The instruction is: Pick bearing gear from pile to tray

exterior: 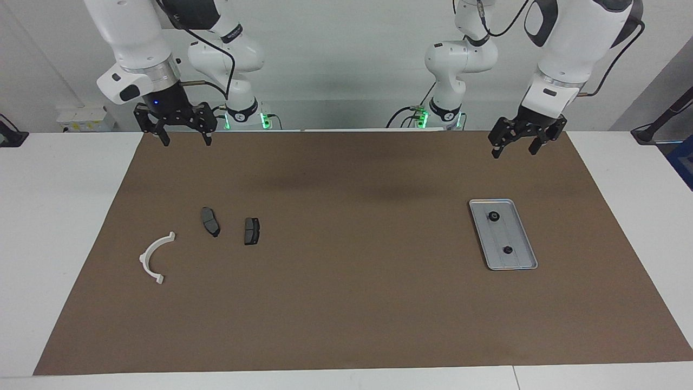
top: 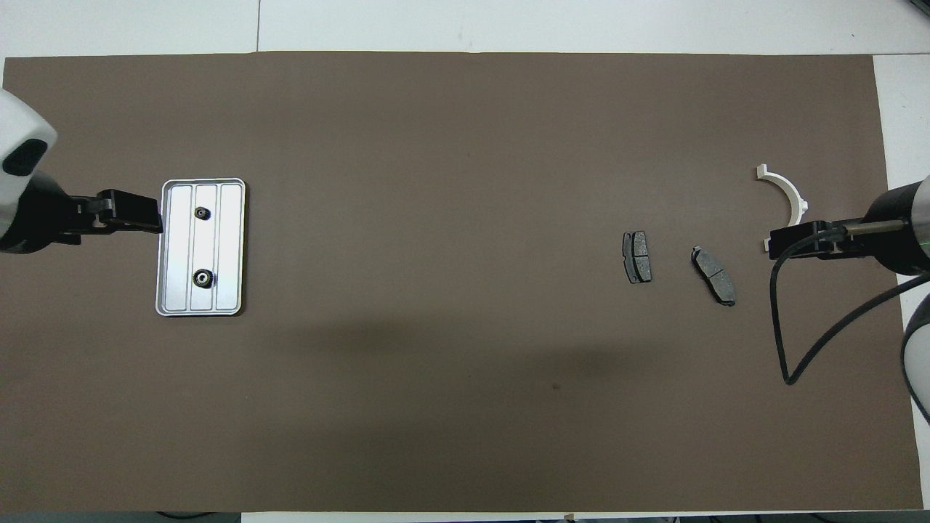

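Now my left gripper [exterior: 518, 143] and right gripper [exterior: 184, 131] hung with jaws spread, holding nothing. Bumping the shallow grey metal tray [exterior: 528, 260] might have rolled its two tiny black round gears [exterior: 494, 216] out.

On the table [exterior: 65, 216] a mat [exterior: 346, 303] carries everything. The tray [exterior: 520, 260] sits toward the left arm's end, with two gears in it: one [exterior: 494, 216] nearer the robots, the other [exterior: 508, 249] farther. Toward the right arm's end lie two brake pads [exterior: 210, 221] [exterior: 252, 231] side by side, well apart from the tray. The arc [exterior: 153, 258] lies beside them, a little farther from the robots.
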Robot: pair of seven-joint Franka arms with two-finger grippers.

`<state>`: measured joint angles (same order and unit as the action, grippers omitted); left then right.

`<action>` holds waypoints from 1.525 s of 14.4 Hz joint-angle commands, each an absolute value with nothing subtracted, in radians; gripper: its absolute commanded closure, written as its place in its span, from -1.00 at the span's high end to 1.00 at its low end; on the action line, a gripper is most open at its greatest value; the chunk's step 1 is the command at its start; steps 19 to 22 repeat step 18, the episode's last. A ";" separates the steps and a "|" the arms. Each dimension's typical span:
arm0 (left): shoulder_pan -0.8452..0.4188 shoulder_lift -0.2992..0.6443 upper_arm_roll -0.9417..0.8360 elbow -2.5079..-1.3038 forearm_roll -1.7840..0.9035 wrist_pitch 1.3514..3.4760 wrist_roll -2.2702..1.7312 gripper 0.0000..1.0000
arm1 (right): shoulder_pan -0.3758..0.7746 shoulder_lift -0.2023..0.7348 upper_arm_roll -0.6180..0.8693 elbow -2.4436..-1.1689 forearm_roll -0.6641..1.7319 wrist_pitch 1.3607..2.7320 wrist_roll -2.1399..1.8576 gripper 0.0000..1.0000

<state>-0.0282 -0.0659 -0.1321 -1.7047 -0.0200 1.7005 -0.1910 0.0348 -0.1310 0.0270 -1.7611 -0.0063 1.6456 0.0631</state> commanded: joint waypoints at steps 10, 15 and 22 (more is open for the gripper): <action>-0.012 -0.069 -0.103 -1.710 -0.006 1.615 -0.130 1.00 | 0.038 -0.144 0.026 -1.801 0.021 1.669 0.032 1.00; -0.009 -0.071 -0.101 -1.712 -0.008 1.597 -0.124 1.00 | 0.038 -0.144 0.026 -1.804 0.021 1.669 0.031 1.00; -0.011 -0.074 -0.101 -1.716 -0.008 1.595 -0.123 1.00 | 0.038 -0.144 0.026 -1.804 0.021 1.669 0.031 1.00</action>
